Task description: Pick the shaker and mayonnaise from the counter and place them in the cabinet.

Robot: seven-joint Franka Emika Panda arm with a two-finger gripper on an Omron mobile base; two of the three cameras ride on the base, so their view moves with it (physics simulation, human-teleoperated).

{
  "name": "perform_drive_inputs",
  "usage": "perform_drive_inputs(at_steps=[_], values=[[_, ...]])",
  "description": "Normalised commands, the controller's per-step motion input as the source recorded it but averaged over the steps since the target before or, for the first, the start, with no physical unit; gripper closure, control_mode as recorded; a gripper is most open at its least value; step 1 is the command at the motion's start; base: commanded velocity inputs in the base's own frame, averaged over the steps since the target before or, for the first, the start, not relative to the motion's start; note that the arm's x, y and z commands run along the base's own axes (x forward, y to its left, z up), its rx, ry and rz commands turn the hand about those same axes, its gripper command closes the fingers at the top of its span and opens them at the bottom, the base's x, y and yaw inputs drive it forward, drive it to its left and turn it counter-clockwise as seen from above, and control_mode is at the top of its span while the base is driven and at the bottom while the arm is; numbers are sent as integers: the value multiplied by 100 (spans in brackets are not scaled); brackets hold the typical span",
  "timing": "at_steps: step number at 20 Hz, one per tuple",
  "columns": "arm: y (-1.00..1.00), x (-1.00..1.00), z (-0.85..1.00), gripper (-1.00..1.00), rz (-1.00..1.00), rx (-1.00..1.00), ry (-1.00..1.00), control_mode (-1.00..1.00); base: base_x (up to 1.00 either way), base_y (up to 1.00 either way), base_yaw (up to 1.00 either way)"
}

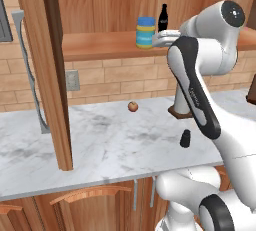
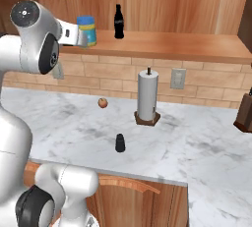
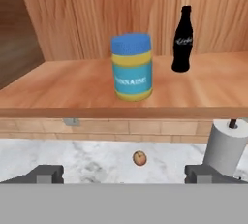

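Note:
The mayonnaise [image 3: 131, 68], a blue-lidded jar with yellow and blue bands, stands upright on the plank shelf of the cabinet [image 1: 100, 45]. My gripper [image 3: 124, 174] is open at the shelf's front edge, a short way back from the jar and not touching it; nothing is between its fingers [image 3: 46, 173]. In the left base view the gripper [image 1: 163, 39] sits just right of the mayonnaise [image 1: 145, 32]. The small black shaker [image 1: 185, 138] stands on the white marble counter [image 1: 100, 145] below, also seen as the shaker [image 2: 119, 143] near the front edge.
A black cola bottle [image 3: 183, 39] stands on the shelf right of the jar. On the counter are a small apple [image 2: 102, 102], a paper-towel roll [image 2: 147, 100] and a dark knife block [image 2: 244, 113] at far right. The cabinet's open door hangs above the counter.

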Motion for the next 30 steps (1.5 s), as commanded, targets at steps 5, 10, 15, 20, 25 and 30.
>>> perform_drive_inputs(at_steps=[5, 10, 15, 20, 25, 30], values=[[-33, -8, -34, -100, 0, -4, 5, -100, 0, 0, 0], [-37, 0, -38, -100, 0, -3, 7, -100, 0, 0, 0], [-29, 0, -47, -100, 0, -1, 10, -100, 0, 0, 0], [-23, 0, -55, -100, 0, 0, 12, -100, 0, 0, 0], [-19, 0, -58, -100, 0, 0, 12, -100, 0, 0, 0], [-14, -14, -58, -100, 0, -2, 8, -100, 0, 0, 0]])
